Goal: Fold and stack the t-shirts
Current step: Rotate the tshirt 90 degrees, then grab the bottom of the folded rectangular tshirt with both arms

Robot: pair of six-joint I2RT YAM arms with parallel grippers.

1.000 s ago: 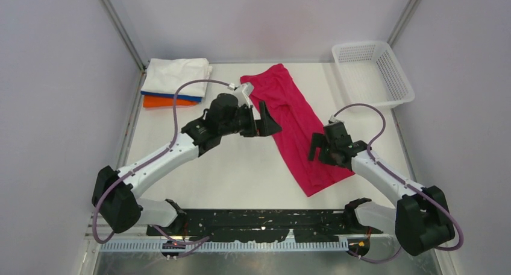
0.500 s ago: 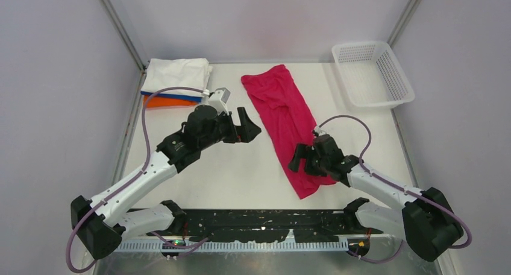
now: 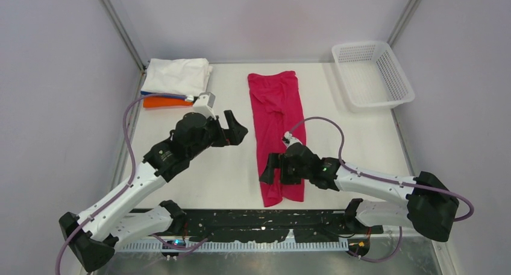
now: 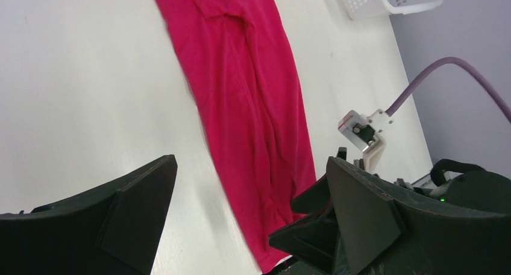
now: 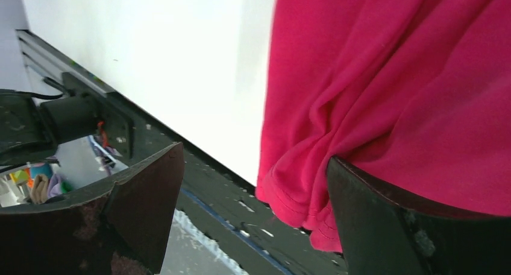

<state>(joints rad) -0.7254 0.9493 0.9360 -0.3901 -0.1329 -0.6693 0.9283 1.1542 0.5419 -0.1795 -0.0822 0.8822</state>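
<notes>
Change: a second ago the red shirt point(image 3: 277, 124) lay slantwise, its near end off to the right. It now runs almost straight from the far side to the near side. The right claw point(image 3: 274, 172) has swung left and nearer together with that near end. The left claw point(image 3: 236, 125) has drawn back to the left, away from the cloth.
Red shirt: a long narrow strip with lengthwise creases, flat on the middle of the worktop point(image 3: 211, 172). Its near hem is bunched at the near edge, by the black rail.
Other shirts: a folded white shirt point(image 3: 178, 75) lies on top at the far left corner. A blue shirt point(image 3: 161, 95) and an orange shirt point(image 3: 163, 102) peek out from under it on the near side. The pile is well apart from the red shirt.
Right claw: jaws spread wide over the red shirt's near end and gripping nothing. In the right wrist view the bunched hem lies below one finger point(image 5: 422, 227), and the other finger stands short of the near rail.
Left claw: jaws wide open and empty, above bare worktop just left of the red shirt and pointing towards it.
Basket: a white mesh basket point(image 3: 401, 82) sits at the far right corner, apart from the shirts.
</notes>
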